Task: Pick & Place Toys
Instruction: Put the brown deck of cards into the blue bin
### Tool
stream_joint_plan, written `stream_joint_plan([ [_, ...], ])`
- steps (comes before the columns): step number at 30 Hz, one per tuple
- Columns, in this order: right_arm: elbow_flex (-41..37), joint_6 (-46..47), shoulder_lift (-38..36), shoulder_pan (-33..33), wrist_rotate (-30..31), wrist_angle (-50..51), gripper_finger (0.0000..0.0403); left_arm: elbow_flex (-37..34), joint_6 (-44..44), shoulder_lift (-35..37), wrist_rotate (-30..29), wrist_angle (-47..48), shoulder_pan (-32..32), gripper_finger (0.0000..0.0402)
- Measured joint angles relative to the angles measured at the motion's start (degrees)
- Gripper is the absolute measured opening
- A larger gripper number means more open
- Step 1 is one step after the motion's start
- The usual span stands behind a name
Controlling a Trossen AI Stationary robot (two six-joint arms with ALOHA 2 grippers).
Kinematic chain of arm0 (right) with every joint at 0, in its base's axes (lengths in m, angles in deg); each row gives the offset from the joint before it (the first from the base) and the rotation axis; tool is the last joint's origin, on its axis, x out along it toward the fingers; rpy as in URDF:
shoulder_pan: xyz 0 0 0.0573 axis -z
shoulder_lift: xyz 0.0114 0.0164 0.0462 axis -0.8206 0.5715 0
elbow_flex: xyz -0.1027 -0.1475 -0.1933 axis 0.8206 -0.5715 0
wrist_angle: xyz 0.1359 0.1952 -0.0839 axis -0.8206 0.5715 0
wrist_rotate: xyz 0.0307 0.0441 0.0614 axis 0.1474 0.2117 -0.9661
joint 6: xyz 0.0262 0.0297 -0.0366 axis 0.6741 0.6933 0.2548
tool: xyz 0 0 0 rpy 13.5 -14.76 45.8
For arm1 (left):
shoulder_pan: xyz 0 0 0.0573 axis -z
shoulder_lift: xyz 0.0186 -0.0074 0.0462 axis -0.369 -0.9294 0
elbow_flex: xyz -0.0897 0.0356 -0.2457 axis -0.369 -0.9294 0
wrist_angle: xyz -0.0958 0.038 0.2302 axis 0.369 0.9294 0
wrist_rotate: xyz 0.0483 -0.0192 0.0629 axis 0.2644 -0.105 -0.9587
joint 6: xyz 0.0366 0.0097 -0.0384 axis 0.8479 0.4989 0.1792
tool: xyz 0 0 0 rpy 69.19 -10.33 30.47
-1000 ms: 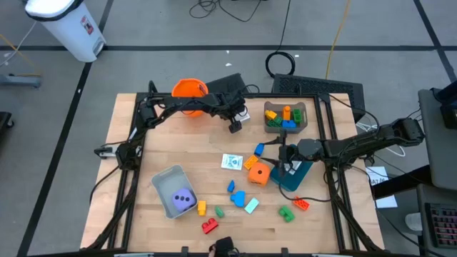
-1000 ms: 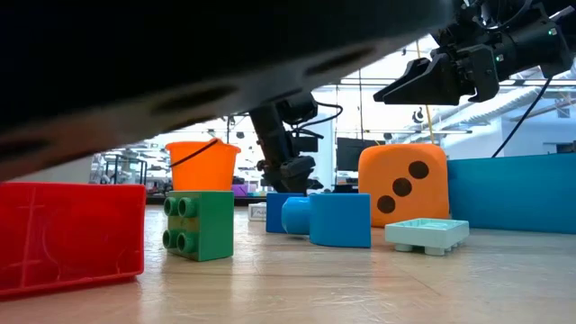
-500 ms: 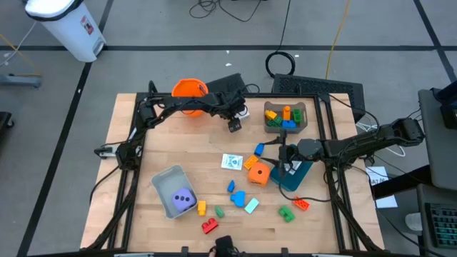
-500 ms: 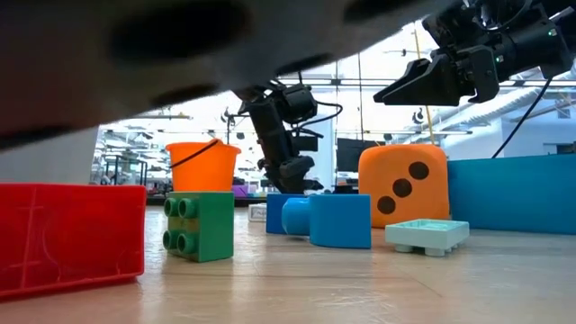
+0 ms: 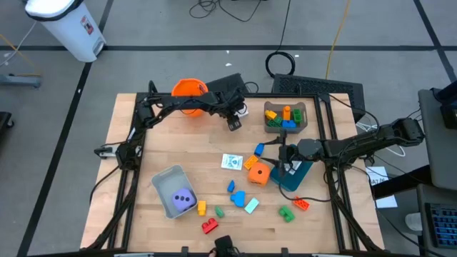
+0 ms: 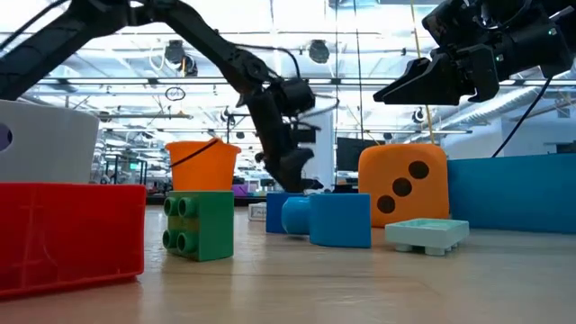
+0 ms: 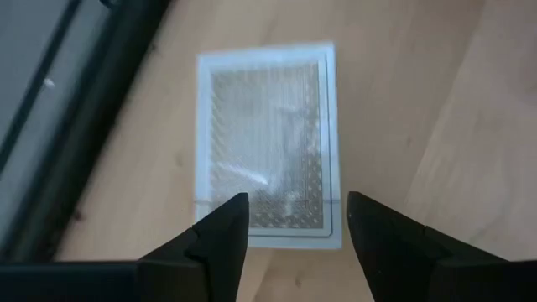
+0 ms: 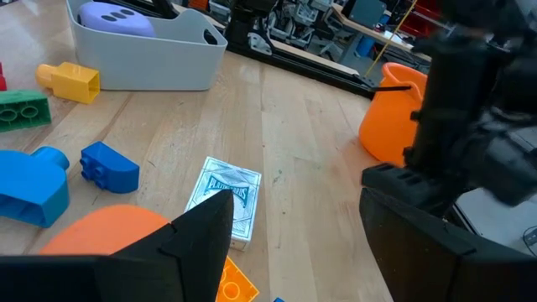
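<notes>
1. Tabletop (image 5: 143, 150) of pale wood carries everything. Beyond its far left corner stands a white drum (image 5: 68, 25) with a red label too small to read.
2. Teal bin (image 5: 296, 177) sits at the right edge. The right gripper (image 5: 283, 153) hangs just above its far end with its fingers spread wide and nothing between them.
3. Grey bin (image 5: 166, 187) near the left holds the purple die (image 5: 183, 200), three dark dots up.
4. A second grey bin (image 5: 285, 116), far right, is packed with green, orange, yellow and blue blocks.
5. Orange bucket (image 5: 188, 88) stands at the far edge, beside the left arm.
6. Orange die (image 5: 258, 173) lies mid-table, touching the teal bin's left side.
7. A boxed card pack (image 8: 226, 197) lies flat left of the orange die; its blue print cannot be read.
8. A single card (image 7: 267, 143) lies face down, patterned back up, by the far rail. The left gripper (image 7: 298, 201) is right over its end, fingers (image 7: 222, 231) partly apart, one over it and one just past its edge; whether they touch it cannot be told.
9. Loose blocks crowd the near side: blue (image 5: 238, 198), pale teal (image 5: 251, 205), green (image 5: 286, 213), yellow (image 5: 202, 208), red (image 5: 210, 225).
</notes>
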Motion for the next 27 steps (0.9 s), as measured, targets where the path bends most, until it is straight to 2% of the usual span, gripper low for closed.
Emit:
stream_joint_plan([
  [9, 0.0, 0.0, 0.0, 0.0, 0.0, 0.0, 0.0254, 0.0, -0.3, 7.2, -0.1, -0.7, 0.5, 0.0211],
  [13, 0.0, 0.0, 0.0, 0.0, 0.0, 0.0, 0.0254, 0.1, -1.5, 7.5, -0.4, -3.0, 0.4, 0.0212],
  [19, 0.0, 0.0, 0.0, 0.0, 0.0, -0.1, 0.0254, 0.0, -0.7, 6.1, -8.9, -3.4, -1.2, 0.0212],
  [27, 0.0, 0.0, 0.0, 0.0, 0.0, -0.5, 0.0254, 0.2, -1.7, 5.4, -5.8, -4.3, -3.2, 0.0211],
])
